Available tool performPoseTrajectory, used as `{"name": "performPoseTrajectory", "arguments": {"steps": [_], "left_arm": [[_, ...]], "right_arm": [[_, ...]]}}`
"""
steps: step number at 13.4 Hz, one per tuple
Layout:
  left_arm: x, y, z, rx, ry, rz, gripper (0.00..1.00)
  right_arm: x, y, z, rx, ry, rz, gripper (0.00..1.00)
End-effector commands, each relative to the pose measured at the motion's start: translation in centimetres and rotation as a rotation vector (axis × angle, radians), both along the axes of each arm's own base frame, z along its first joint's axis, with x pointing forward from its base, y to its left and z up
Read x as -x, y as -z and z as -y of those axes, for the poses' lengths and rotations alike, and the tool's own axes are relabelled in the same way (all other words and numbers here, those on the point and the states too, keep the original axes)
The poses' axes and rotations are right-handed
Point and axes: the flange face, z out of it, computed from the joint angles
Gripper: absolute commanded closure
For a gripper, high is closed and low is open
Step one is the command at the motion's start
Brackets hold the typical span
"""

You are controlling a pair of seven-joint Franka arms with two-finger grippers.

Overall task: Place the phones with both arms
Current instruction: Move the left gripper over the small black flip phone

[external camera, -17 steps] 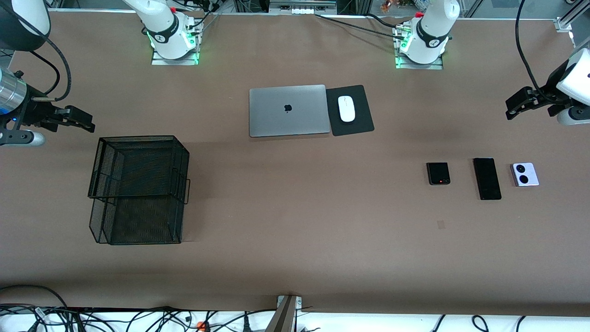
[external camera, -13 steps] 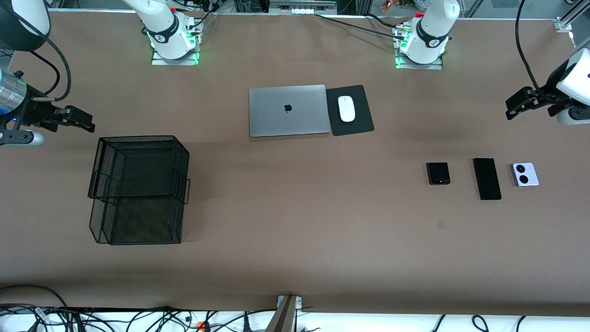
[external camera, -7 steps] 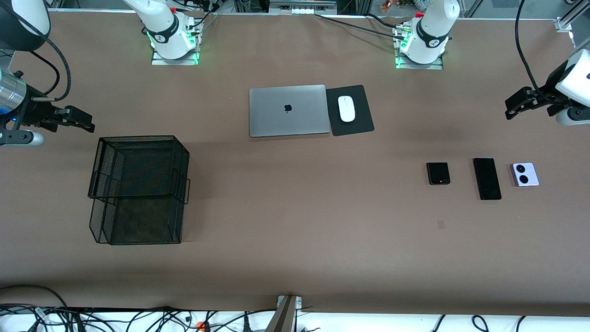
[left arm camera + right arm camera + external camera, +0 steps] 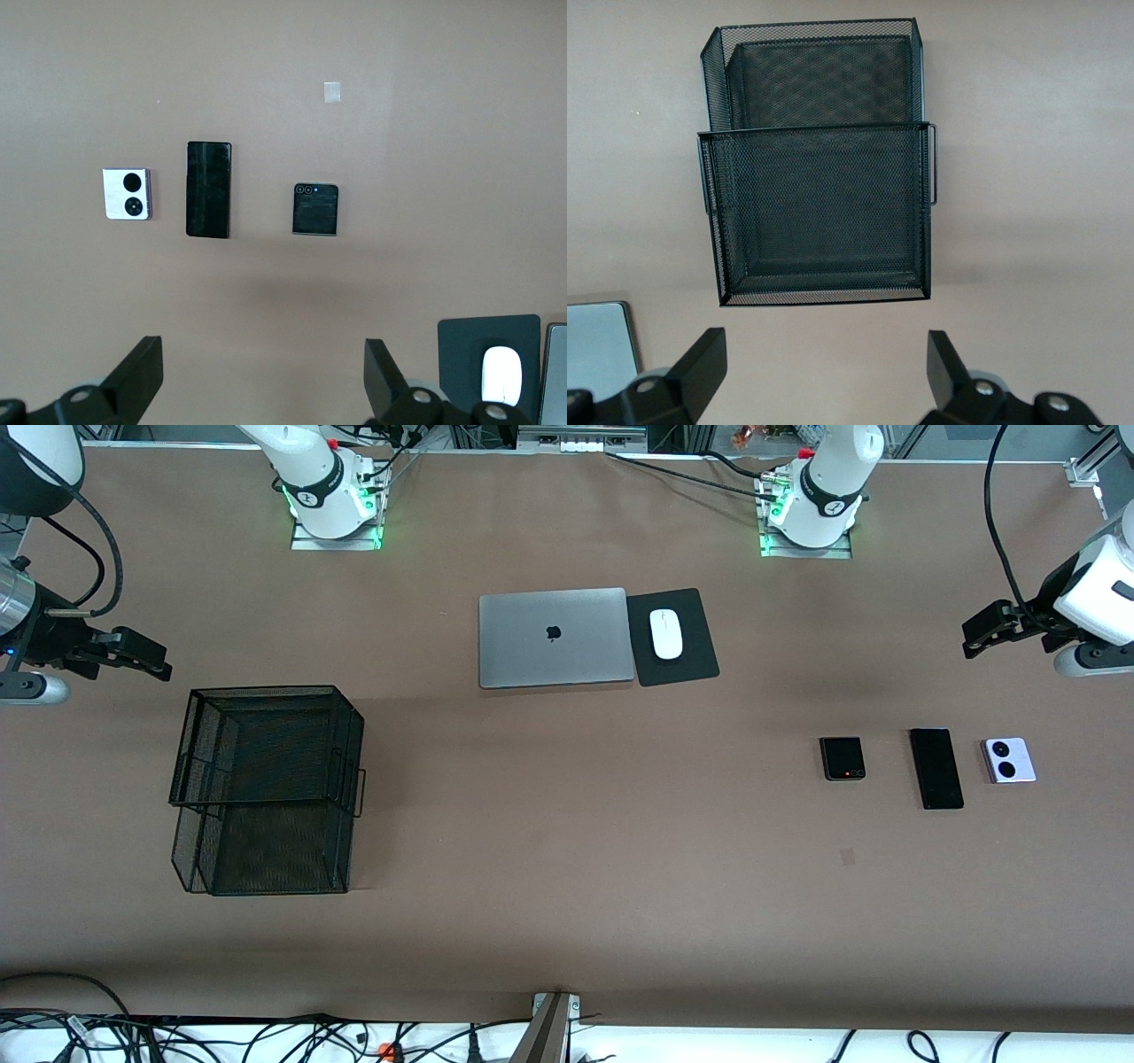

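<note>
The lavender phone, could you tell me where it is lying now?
The lavender phone lies on the table toward the left arm's end, beside the long black phone.

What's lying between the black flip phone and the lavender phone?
The long slim black phone lies between the black flip phone and the lavender phone, shown in the front view.

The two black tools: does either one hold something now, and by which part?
Nothing is held. The left tool and right tool are both open and empty.
</note>
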Motion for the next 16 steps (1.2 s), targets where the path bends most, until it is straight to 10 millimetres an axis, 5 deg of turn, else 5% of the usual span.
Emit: {"name": "performPoseTrajectory", "arguments": {"steps": [1, 6, 9, 16], "left_arm": [[-0.4, -0.1, 0.1, 0.026, 0.012, -0.014, 0.00], [-1.4, 4.3, -1.3, 0.036, 0.081, -0.114, 0.00], [-3.5, 8.9, -1.0, 0.043, 0.089, -0.123, 0.00], [-2.2, 21.9, -0.5, 0.047, 0.107, -0.011, 0.00]], "right_arm": [[0.3, -0.9, 0.4, 0.003, 0.000, 0.002, 0.00], [0.4, -1.5, 0.4, 0.003, 0.000, 0.006, 0.00], [0.4, -1.8, 1.0, 0.004, 0.012, 0.011, 0.00], [0.4, -2.0, 1.1, 0.004, 0.015, 0.015, 0.00]]}}
